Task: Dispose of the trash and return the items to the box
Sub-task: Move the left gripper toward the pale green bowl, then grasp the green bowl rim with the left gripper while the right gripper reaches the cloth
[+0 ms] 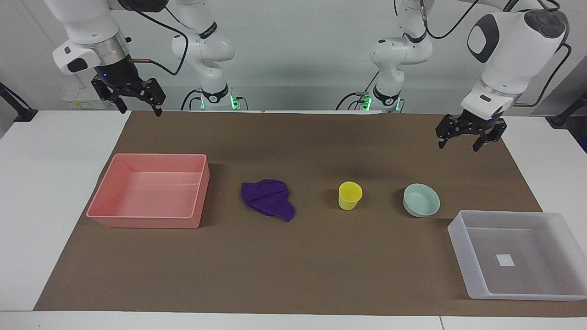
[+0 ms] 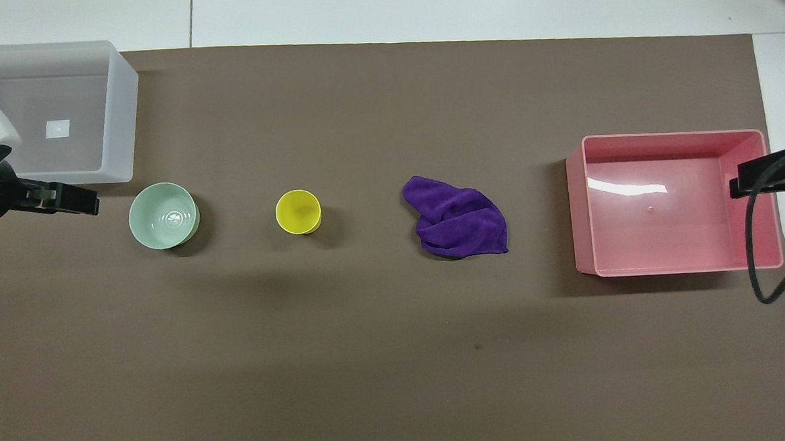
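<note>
We see the purple rag [image 1: 268, 199] lying crumpled on the brown mat [image 1: 293, 275] that covers the bench [image 1: 46, 206], about midway along it, touched by nothing. Beside it toward the left arm's end stands the yellow cup [image 1: 350, 195], upright, and next along is the mint-green bowl [image 1: 421, 200]. The translucent box [image 1: 463, 240] (a white label on its floor) sits at that same end, farther from the robots than the bowl and holding nothing. The pink bin [image 1: 151, 220] sits beside the rag toward the right arm's end, also with nothing in it.

Our left gripper [image 1: 464, 140] hangs in the air over the mat near its edge, fingers spread and holding nothing. Our right gripper [image 1: 135, 104] is raised above the pink bin at its own end, fingers likewise apart with nothing between them.
</note>
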Action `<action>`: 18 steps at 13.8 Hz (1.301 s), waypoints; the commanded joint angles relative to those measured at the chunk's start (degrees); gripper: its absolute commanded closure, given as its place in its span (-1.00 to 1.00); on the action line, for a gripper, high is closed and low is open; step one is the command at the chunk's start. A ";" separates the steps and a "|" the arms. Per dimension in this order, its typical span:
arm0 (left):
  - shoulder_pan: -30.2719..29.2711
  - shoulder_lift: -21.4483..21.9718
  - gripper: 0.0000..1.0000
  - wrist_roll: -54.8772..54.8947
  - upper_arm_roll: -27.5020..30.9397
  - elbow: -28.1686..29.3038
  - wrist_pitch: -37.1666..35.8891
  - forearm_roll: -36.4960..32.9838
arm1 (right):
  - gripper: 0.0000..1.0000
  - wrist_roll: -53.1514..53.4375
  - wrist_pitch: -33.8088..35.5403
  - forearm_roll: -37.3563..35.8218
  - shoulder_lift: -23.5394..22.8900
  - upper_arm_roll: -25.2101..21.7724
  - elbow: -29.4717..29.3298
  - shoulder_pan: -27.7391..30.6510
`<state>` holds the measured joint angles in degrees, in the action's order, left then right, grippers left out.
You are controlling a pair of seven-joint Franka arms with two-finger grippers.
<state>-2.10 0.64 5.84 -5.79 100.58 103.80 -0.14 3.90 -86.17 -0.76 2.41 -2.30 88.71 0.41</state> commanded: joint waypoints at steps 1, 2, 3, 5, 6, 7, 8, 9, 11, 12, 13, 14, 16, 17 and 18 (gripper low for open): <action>-1.58 -2.82 -1.00 -0.57 -0.28 2.95 6.49 -1.09 | -1.00 -1.44 -1.28 -0.91 1.02 0.19 1.73 0.03; -1.85 -4.49 -1.00 -0.57 -0.28 3.56 9.20 -1.09 | -1.00 -1.35 -1.37 -0.91 1.02 0.28 1.73 0.03; -2.20 -5.64 -1.00 -0.57 -0.28 4.44 11.84 -1.09 | -1.00 -1.35 -1.54 -0.91 1.02 0.36 1.73 0.03; -2.38 -7.40 -1.00 -0.57 -0.28 8.47 18.86 -1.09 | -1.00 -1.35 -1.46 -0.91 1.02 0.37 1.73 0.03; -2.64 -7.58 -1.00 -0.57 -0.28 11.01 22.73 -1.00 | -1.00 -1.26 -1.54 -0.91 1.02 0.37 1.82 0.03; -3.25 -7.76 -1.00 -0.57 -0.37 13.39 26.07 -1.00 | -1.00 -1.26 -1.72 -0.91 1.02 0.45 1.82 0.03; -3.43 -8.63 -1.00 -0.57 -0.37 14.72 28.28 -1.00 | -1.00 -1.26 -1.89 -0.82 1.02 0.45 1.99 0.12; -3.35 -10.21 -1.00 -0.66 -0.37 14.99 29.87 -1.00 | -1.00 -1.17 -1.98 -0.64 1.20 0.45 2.34 0.03; -3.52 -13.37 -1.00 -0.48 -0.37 16.13 34.17 -1.00 | -1.00 -1.26 -4.25 -0.64 1.63 0.54 3.39 -0.49; -3.52 -14.60 -1.00 -0.40 -0.28 17.09 36.28 -1.00 | -1.00 -1.43 -5.49 -0.03 1.55 0.54 4.01 -0.49; -3.61 -15.31 -1.00 -0.48 -0.37 18.50 38.82 -1.00 | -1.00 -1.44 -7.76 0.15 1.37 0.63 4.88 -0.58; -3.61 -15.41 -1.00 -0.48 -0.37 19.99 40.85 -1.00 | -1.00 -1.44 -10.74 0.24 1.20 1.15 6.46 -1.10; -3.61 -15.41 -0.15 -0.48 -0.37 20.44 40.88 -1.00 | -1.00 -0.91 -16.98 0.24 0.41 1.42 10.32 -4.09; -3.70 -15.41 0.74 -0.48 -0.37 20.44 40.61 -1.00 | -1.00 -0.12 -20.06 0.24 -0.72 1.42 11.47 -5.75; -3.87 -15.41 1.00 -0.48 -0.37 20.44 40.43 -1.00 | -1.00 0.67 -21.92 0.24 -2.56 1.42 11.57 -7.07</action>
<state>-5.02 -15.97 5.84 -5.71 119.75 143.55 -0.15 3.95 -103.79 -0.83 1.52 -1.20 97.98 -4.98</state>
